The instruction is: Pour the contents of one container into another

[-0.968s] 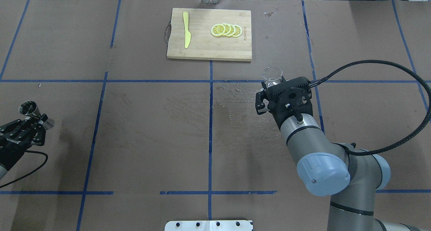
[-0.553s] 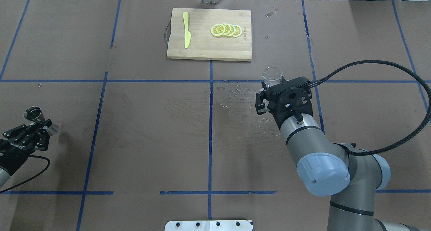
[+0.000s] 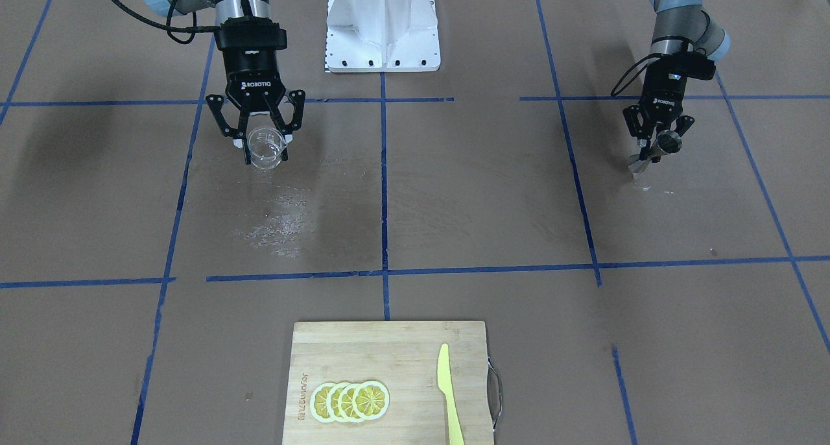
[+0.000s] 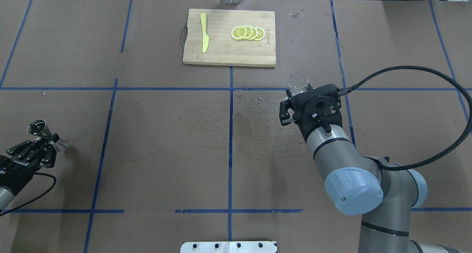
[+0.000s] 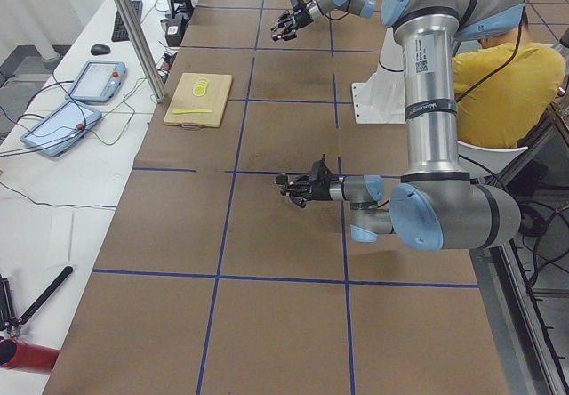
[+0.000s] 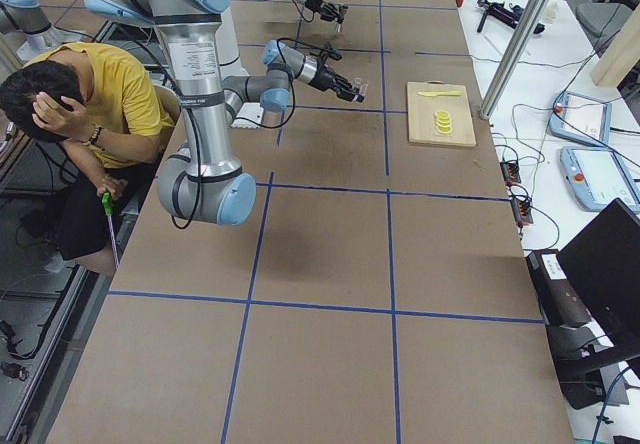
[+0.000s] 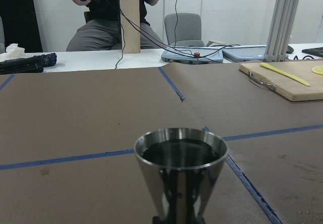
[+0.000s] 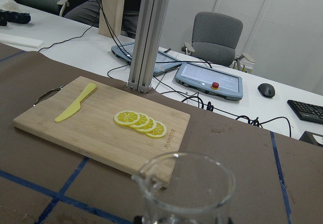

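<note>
The clear glass cup (image 4: 298, 82) is held upright in the air right of the table's middle, and my right gripper (image 3: 264, 148) is shut on it, one finger on each side. Its rim and pouring lip fill the bottom of the right wrist view (image 8: 184, 191). The steel hourglass jigger (image 4: 43, 132) is at the table's far left, and my left gripper (image 4: 51, 141) is shut on its waist. In the front-facing view the jigger (image 3: 653, 152) hangs tilted just above the table. The left wrist view shows its upper cone (image 7: 180, 166) upright, with a dark, reflective inside.
A wooden cutting board (image 4: 228, 57) at the table's far middle carries lemon slices (image 4: 247, 33) and a yellow knife (image 4: 204, 31). Wet streaks (image 4: 265, 113) lie on the brown mat left of the right gripper. A person in yellow (image 6: 95, 104) sits behind the robot.
My left gripper has moved the jigger only slightly. The right arm and the glass cup have not moved.
</note>
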{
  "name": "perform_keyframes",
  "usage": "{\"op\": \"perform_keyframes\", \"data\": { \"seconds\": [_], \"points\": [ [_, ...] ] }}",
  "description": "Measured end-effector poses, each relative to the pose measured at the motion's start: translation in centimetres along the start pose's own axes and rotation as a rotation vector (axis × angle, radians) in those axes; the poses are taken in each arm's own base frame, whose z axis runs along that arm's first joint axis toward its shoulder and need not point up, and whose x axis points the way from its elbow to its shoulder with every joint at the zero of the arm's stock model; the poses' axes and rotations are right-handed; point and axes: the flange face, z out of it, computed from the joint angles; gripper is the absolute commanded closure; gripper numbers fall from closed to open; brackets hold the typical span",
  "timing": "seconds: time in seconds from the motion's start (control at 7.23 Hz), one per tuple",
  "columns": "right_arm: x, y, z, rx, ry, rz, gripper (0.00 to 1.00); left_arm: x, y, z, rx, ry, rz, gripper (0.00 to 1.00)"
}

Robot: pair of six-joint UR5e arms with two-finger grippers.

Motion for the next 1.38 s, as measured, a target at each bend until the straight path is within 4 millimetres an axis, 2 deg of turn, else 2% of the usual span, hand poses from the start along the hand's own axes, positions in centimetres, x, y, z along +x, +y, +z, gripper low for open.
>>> {"op": "perform_keyframes", "data": {
  "seconds": [0.41,0.69,0.97,1.11,1.24,1.38],
  "points": [
    [0.0,0.0,0.1,0.0,0.001,-0.001,1.0,0.2,1.4,-0.3,-0.01,0.001,-0.022,0.98],
    [-0.1,0.0,0.0,0.0,-0.001,0.001,1.0,0.5,1.8,-0.5,-0.015,0.005,-0.023,0.9],
    [-0.1,0.0,0.0,0.0,-0.002,0.001,1.0,0.7,2.0,-0.7,-0.02,0.009,-0.019,0.86],
    [-0.2,0.0,0.0,0.0,-0.002,0.001,1.0,0.7,2.1,-0.7,-0.018,0.008,-0.017,0.8],
    [-0.2,-0.1,-0.1,0.001,-0.003,0.002,1.0,0.8,2.2,-0.8,-0.016,0.007,-0.016,0.62],
    [-0.2,-0.1,-0.1,0.001,-0.003,0.002,1.0,0.9,2.3,-0.9,-0.015,0.008,-0.015,0.38]
  ]
}}
